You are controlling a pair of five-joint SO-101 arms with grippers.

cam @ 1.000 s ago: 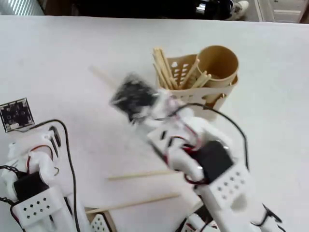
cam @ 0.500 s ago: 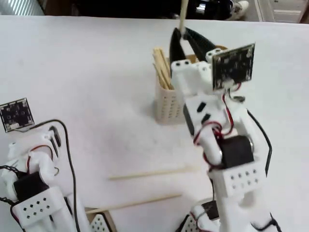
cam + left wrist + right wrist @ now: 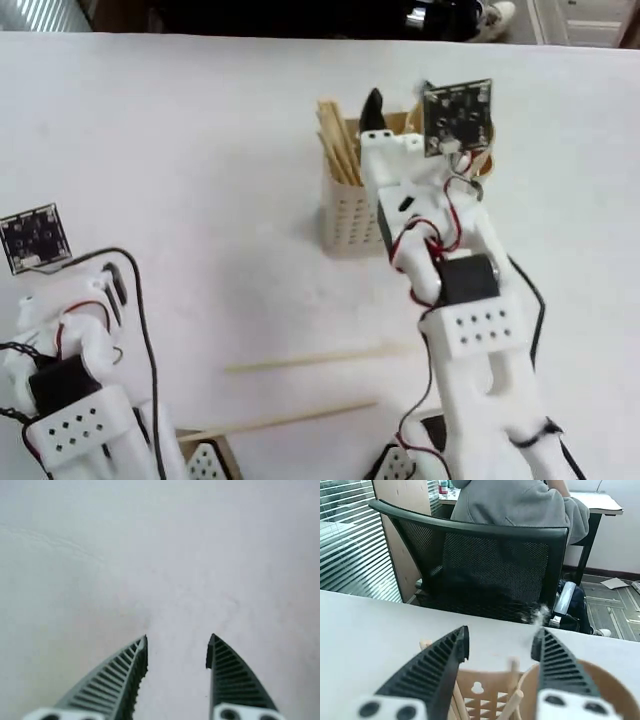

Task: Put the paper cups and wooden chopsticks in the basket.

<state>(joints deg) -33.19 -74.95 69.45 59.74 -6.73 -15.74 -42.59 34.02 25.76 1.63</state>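
Wooden chopsticks (image 3: 310,358): two loose ones lie flat on the tabletop (image 3: 150,150), roughly parallel and a little apart. They are well short of the basket (image 3: 350,220) and nearer the arms' bases. The basket stands upright and holds a sheaf of chopsticks (image 3: 335,140) leaning out over its rim. A paper cup (image 3: 620,680) sits just beside them.

Right end effector (image 3: 500,640): jaws moderately parted, nothing between them, hanging over the basket's mouth.
Left end effector (image 3: 177,640): jaws parted about as far, empty, over bare tabletop.

Handling, judged:
- The loose sticks look light, stiff, thin and smooth. They are likely to roll or skate if nudged, and to swing if pinched near one end.
- Lying flush on the tabletop, they leave little to get under. Best hold is probably at mid-length, with the jaws straddling the stick crosswise and the tips down at the surface before closing.
- A mid-length pinch should keep a stick level in the lift. It then needs tilting to go into the basket end-first.
- The perforated basket looks light. A stick levered against its rim could tip it or disturb the sheaf.
- The cup wall looks thin and crushable, so it should not be pressed.
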